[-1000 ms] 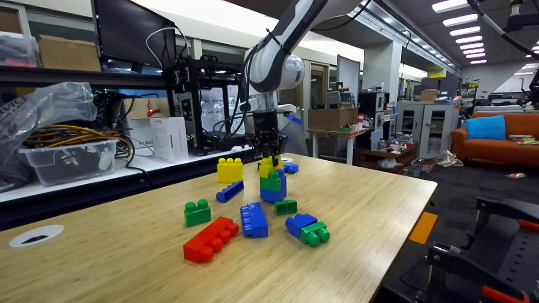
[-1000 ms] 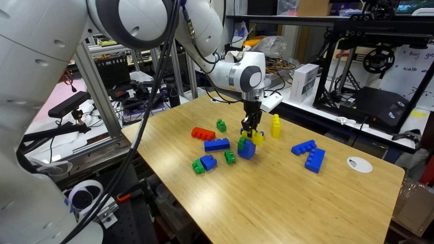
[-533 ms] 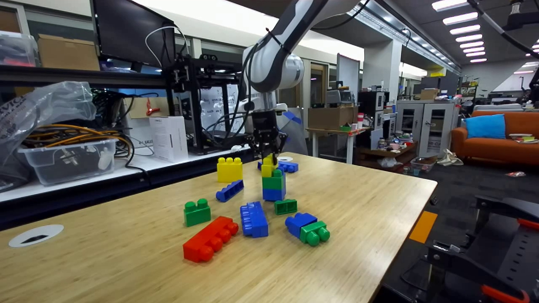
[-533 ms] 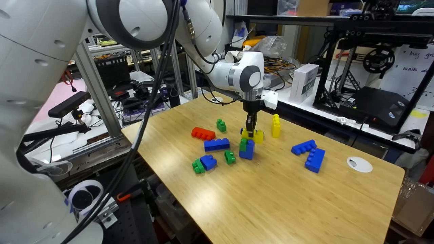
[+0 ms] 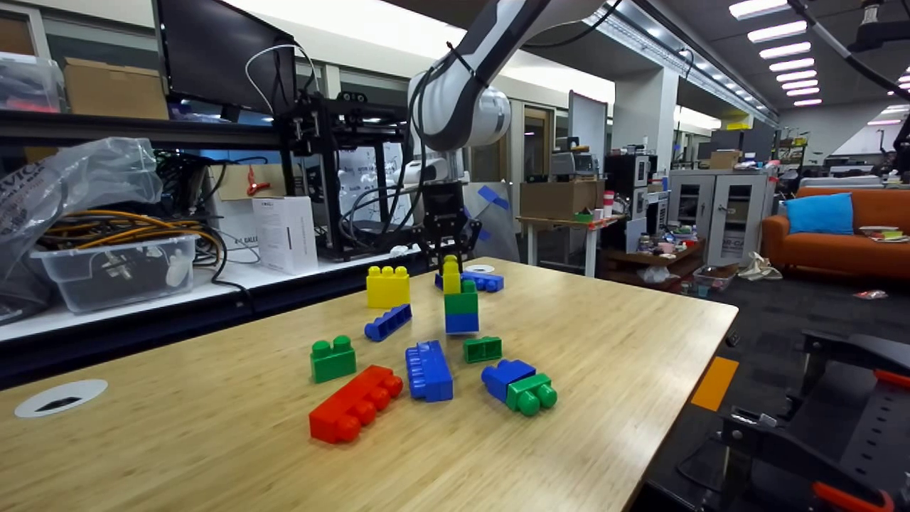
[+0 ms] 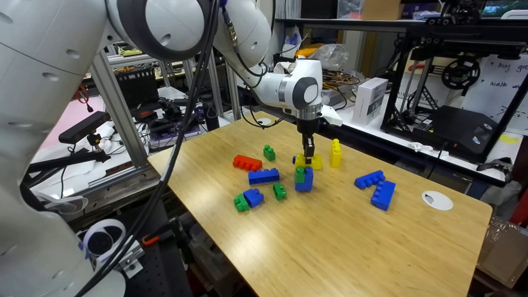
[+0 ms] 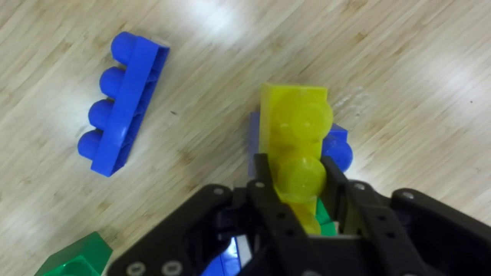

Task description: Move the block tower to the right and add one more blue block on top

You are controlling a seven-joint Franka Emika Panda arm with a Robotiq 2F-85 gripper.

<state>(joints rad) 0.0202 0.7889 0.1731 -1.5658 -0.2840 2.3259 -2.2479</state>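
Red brick (image 6: 247, 162) on the table (image 6: 350, 231), small green brick (image 6: 279, 191) near the upright block tower (image 6: 305, 178), hand (image 6: 308, 159) clamped on its yellow top brick (image 6: 317, 162), lone yellow brick (image 6: 335, 154) upright, white board (image 6: 505, 75) handwritten, legible from here, "buy", "walk"

In both exterior views we see the white arm (image 5: 473, 85) slanting down to a bent wrist (image 6: 305, 88), the black gripper (image 7: 295, 163) below it pointing straight down. In an exterior view we follow the arm up from the lower left, over a ringed joint (image 6: 173, 24) and down to the right. In the wrist view we find two dark fingers (image 7: 264, 168) reaching in from the bottom edge, facing each other, clamped in a grip, a narrow gap between their tips.
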